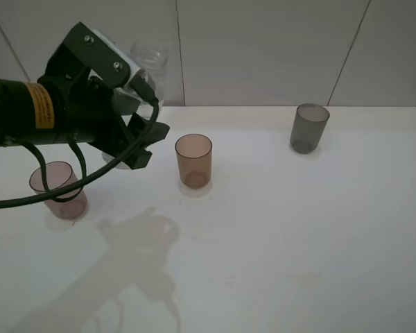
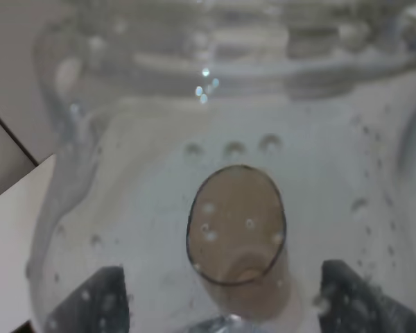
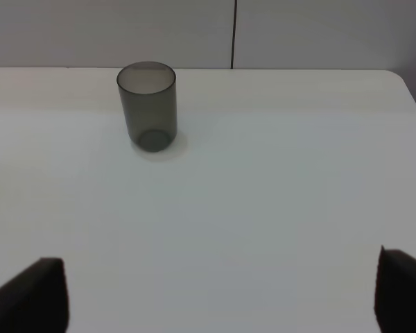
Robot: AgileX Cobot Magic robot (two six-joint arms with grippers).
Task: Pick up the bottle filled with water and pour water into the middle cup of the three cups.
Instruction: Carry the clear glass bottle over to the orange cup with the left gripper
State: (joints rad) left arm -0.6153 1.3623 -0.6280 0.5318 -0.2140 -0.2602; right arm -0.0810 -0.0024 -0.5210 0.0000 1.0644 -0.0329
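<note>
My left gripper (image 1: 133, 130) is shut on the clear bottle (image 1: 150, 61) and holds it above the table, left of the amber middle cup (image 1: 193, 161). The bottle's capless neck sticks up behind the arm, and its lower body is mostly hidden by the gripper. In the left wrist view the bottle (image 2: 125, 173) fills the frame between the fingers (image 2: 90, 302), and the amber cup (image 2: 236, 229) shows through it. The pinkish cup (image 1: 57, 187) stands at the left and the grey cup (image 1: 308, 127) at the right. My right gripper (image 3: 222, 295) is open and empty, well short of the grey cup (image 3: 148, 104).
The white table (image 1: 298, 243) ends at a white panelled wall (image 1: 263, 48) behind. Its far right corner (image 3: 402, 78) shows in the right wrist view. The left arm's cable (image 1: 90, 182) hangs over the pinkish cup.
</note>
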